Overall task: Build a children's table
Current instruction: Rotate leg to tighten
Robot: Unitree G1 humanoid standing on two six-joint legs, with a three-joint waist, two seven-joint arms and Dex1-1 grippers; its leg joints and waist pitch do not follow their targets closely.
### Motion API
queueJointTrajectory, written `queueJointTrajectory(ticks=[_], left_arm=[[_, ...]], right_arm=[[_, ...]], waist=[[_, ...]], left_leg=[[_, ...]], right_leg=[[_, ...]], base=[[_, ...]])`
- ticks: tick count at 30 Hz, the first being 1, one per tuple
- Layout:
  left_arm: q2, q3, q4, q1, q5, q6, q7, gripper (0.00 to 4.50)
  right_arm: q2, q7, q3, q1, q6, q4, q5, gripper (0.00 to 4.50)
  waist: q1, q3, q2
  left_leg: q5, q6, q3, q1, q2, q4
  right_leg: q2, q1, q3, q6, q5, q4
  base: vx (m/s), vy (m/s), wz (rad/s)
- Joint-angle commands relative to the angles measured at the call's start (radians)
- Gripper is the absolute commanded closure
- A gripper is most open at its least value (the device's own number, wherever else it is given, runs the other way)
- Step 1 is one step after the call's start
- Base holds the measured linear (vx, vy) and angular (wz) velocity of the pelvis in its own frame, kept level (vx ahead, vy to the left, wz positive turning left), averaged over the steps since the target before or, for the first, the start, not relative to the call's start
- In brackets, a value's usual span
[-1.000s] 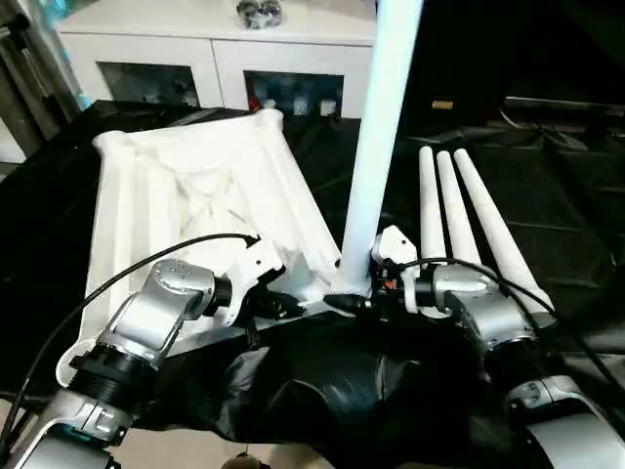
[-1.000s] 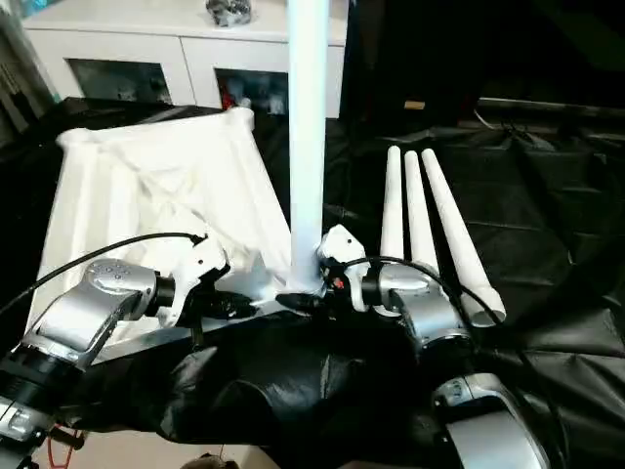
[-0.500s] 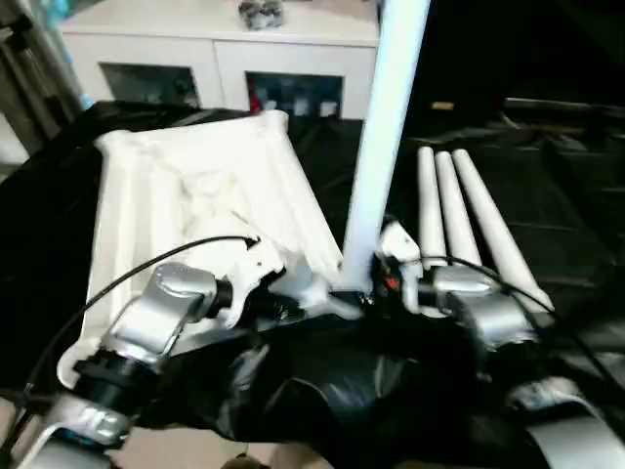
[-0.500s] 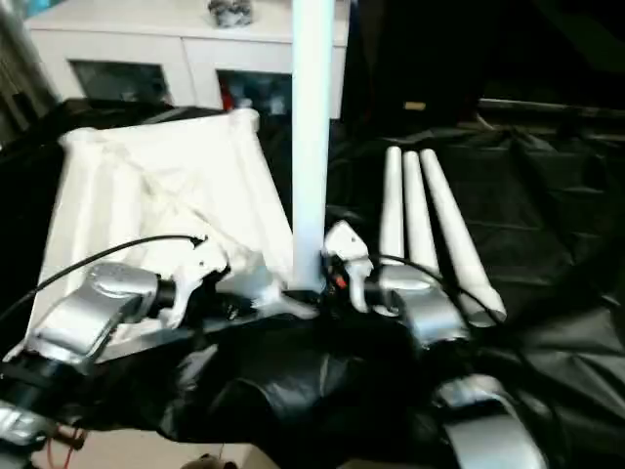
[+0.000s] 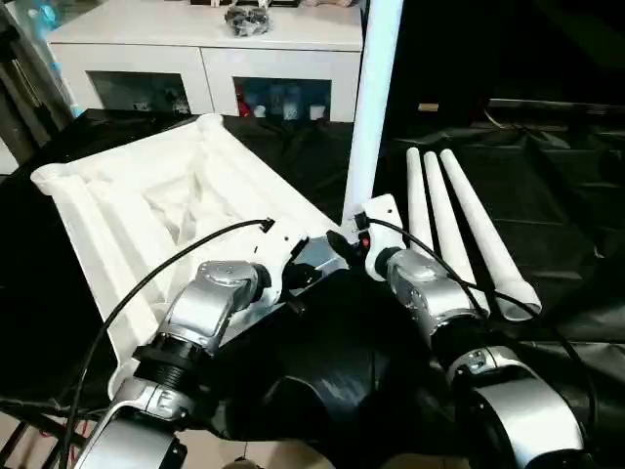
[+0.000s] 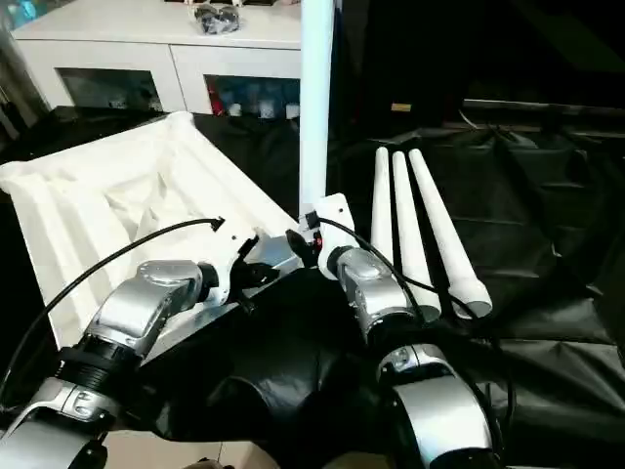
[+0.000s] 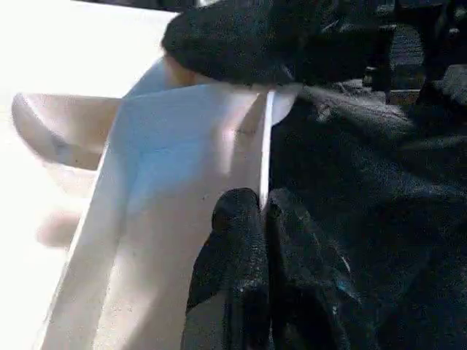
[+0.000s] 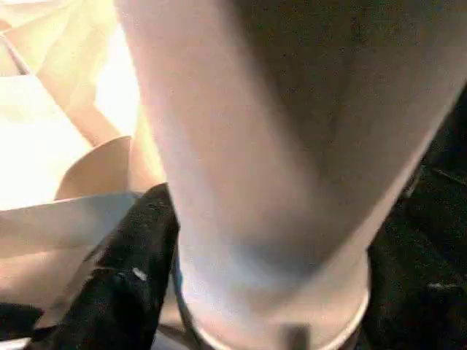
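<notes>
The children's table top (image 5: pixel 146 205) lies upside down, ribbed side up, on the black cloth. One white leg (image 5: pixel 369 117) stands upright in its near right corner socket and runs out of the picture's top. My right gripper (image 5: pixel 344 241) sits at the base of this leg (image 8: pixel 277 146), a black finger (image 8: pixel 131 284) pressed against it. My left gripper (image 5: pixel 311 266) is shut on the top's thin rim beside that corner, its fingers (image 7: pixel 237 248) pinching the white wall. Three more legs (image 5: pixel 444 225) lie side by side to the right.
A white cabinet (image 5: pixel 195 39) with glass doors stands behind the work table. The black cloth (image 5: pixel 547 195) is wrinkled to the right of the loose legs and bunches up over the near edge under my forearms.
The table top has swung, its far end going left. The standing leg is more upright. Both forearms have reached further forward toward the corner.
</notes>
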Motion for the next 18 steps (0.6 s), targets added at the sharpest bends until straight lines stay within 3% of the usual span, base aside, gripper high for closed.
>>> queueJointTrajectory(ticks=[1,4,6,11,15,18], left_arm=[[-0.023,-0.020,-0.045,-0.016,-0.014,-0.055,-0.013,4.50],[0.031,-0.040,-0.085,0.017,-0.029,-0.061,-0.095,4.50],[0.055,-0.048,-0.098,0.028,-0.032,-0.064,-0.128,4.50],[0.127,-0.068,-0.128,0.051,-0.042,-0.076,-0.233,4.50],[0.155,-0.073,-0.132,0.056,-0.042,-0.091,-0.266,4.50],[0.197,-0.081,-0.167,0.071,-0.059,-0.089,-0.339,4.50]], right_arm=[[0.087,0.096,0.059,0.021,0.021,0.051,-0.012,0.93],[0.043,0.247,0.106,0.032,-0.047,0.009,-0.014,0.66],[0.015,0.332,0.133,0.051,-0.068,-0.024,-0.017,0.66],[-0.073,0.565,0.163,0.105,-0.070,-0.127,0.015,0.66],[-0.114,0.657,0.168,0.127,-0.057,-0.172,0.038,0.66],[-0.164,0.769,0.171,0.156,-0.027,-0.230,0.068,0.66]], waist=[[0.000,-0.053,-0.005],[-0.008,-0.056,-0.002],[-0.010,-0.057,-0.003],[-0.006,-0.061,-0.004],[0.004,-0.058,-0.004],[0.012,-0.057,-0.002]], left_leg=[[-0.287,-0.001,-0.010,0.008,0.029,-0.074],[-0.262,0.009,-0.013,0.001,0.030,-0.073],[-0.245,0.023,-0.009,0.006,0.031,-0.068],[-0.177,0.071,-0.004,0.005,0.032,-0.058],[-0.194,0.075,-0.002,0.008,0.035,-0.059],[-0.220,0.056,-0.003,0.010,0.037,-0.062]], right_leg=[[-0.062,0.037,0.034,-0.178,-0.266,-0.085],[-0.061,0.044,0.032,-0.193,-0.208,-0.076],[-0.057,0.042,0.032,-0.212,-0.150,-0.073],[-0.055,0.048,0.030,-0.258,-0.037,-0.060],[-0.055,0.045,0.029,-0.264,-0.075,-0.064],[-0.056,0.046,0.030,-0.255,-0.124,-0.067]], base=[[0.000,0.000,0.00],[0.000,0.000,0.00],[0.000,0.000,0.00],[0.000,0.000,0.00],[0.000,0.000,0.00],[0.000,0.000,0.00]])
